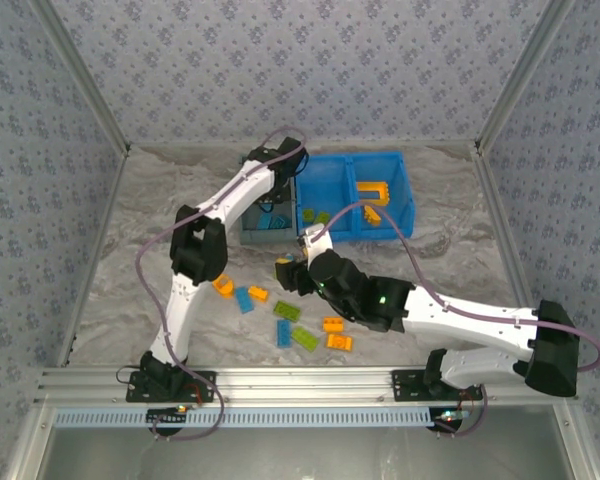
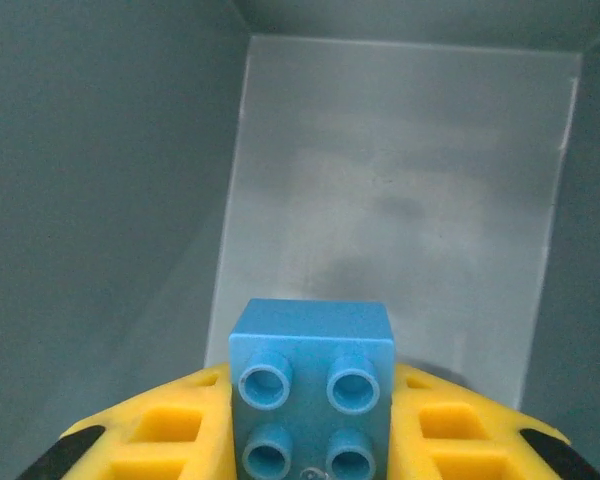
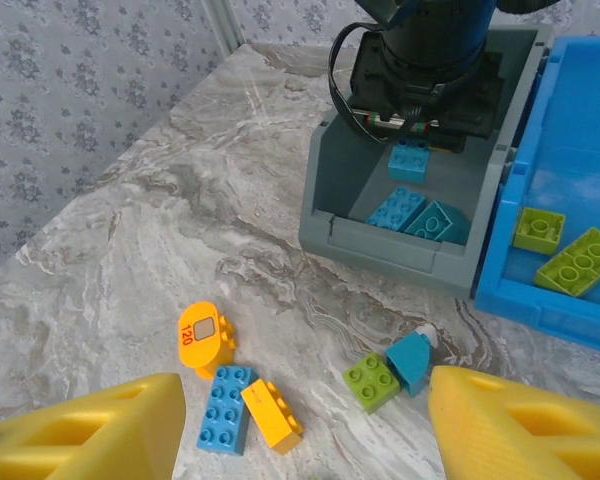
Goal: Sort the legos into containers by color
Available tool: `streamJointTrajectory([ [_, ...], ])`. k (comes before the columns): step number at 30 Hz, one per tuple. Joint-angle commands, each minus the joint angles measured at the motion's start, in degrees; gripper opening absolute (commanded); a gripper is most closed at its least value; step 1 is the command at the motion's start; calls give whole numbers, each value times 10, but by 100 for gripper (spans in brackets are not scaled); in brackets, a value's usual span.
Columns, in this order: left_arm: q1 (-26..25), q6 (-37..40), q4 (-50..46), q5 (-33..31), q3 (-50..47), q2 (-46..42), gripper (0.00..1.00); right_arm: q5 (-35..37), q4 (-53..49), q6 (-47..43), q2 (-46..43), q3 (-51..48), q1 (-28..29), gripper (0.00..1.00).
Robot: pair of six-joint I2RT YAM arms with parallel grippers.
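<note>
- Yellow fingers of the left pincer (image 2: 305, 440) sit close against both sides of a blue brick (image 2: 310, 340), studs facing the wrist camera. The grip is narrow, on that brick.
- Pincer and brick are down inside the grey-blue bin (image 3: 390, 243), above its floor.
- Two more blue bricks (image 3: 398, 207) lie at the near end of that bin, side by side.
- The right pincer (image 3: 305, 400) hangs over the bench (image 3: 180, 180) with its fingers wide apart, nothing between them.
- Just below it lie a lime brick (image 3: 372, 382) touching a blue piece (image 3: 412, 360), and to the left a rounded orange piece (image 3: 205, 335), a long blue brick (image 3: 225, 410) and an orange brick (image 3: 272, 415).
- From above, more loose bricks lie nearer the arm bases – lime (image 1: 286, 310), orange (image 1: 332, 324).
- The bright blue bin (image 3: 540, 300) stands beside the grey one: lime bricks (image 3: 580, 260) in its left compartment, the orange frame piece (image 1: 375, 192) in its right.
</note>
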Motion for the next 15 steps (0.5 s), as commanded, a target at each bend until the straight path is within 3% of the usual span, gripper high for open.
streamJointTrajectory([
  [1,2,-2,-51,-22,36,18,36,23,3,11,-21,-13,1,68],
  [7,-11,1,-55,-31,37,-32,49,21,-11,20,-40,-33,-1,69],
  [15,-60,-18,-63,-101,-41,-211,54,-25,-59,-6,3,-19,-7,68],
])
